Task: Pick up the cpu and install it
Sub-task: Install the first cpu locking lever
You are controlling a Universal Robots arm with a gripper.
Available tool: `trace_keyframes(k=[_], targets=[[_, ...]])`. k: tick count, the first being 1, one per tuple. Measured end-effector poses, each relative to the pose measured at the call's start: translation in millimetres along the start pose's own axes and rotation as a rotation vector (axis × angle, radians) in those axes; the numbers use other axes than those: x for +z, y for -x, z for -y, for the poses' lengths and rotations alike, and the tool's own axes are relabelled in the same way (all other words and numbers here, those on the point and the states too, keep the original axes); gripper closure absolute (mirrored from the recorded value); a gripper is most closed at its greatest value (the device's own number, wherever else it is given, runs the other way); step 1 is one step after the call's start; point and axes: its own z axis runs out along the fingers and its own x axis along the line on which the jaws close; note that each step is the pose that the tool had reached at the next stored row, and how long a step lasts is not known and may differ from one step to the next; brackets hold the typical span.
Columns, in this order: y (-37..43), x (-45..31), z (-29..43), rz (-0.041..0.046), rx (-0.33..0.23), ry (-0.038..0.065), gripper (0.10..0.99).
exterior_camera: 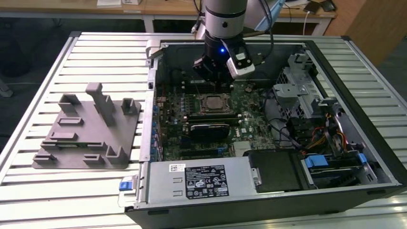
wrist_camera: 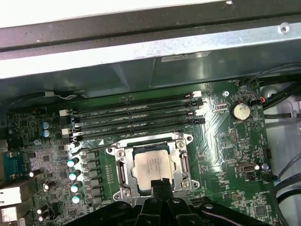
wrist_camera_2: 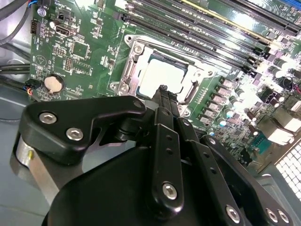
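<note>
The cpu (exterior_camera: 213, 101) is a silvery square chip lying flat inside the metal socket frame (wrist_camera: 121, 162) on the green motherboard (exterior_camera: 251, 119). Both wrist views show it, its pale top plate bare in the second wrist view (wrist_camera_2: 162, 74) and the first wrist view (wrist_camera: 150, 162). My black gripper (exterior_camera: 218, 87) hangs above the socket's far side, inside the open computer case. Its fingertips (wrist_camera: 160, 184) are pressed together with nothing between them, and they hover just off the chip's edge (wrist_camera_2: 162, 92).
A grey fixture block (exterior_camera: 89, 129) stands on the slatted table at the exterior view's left. Inside the case are memory slots (wrist_camera: 136, 117), a black heatsink-like block (exterior_camera: 210, 129), the power supply (exterior_camera: 197, 180), a drive cage (exterior_camera: 305, 88) and cables (exterior_camera: 318, 136).
</note>
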Motion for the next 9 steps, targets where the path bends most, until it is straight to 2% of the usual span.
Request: trace_keyframes(k=[9], targets=[[0.0, 0.0, 0.0, -0.0006, 0.0, 0.004, 0.98]])
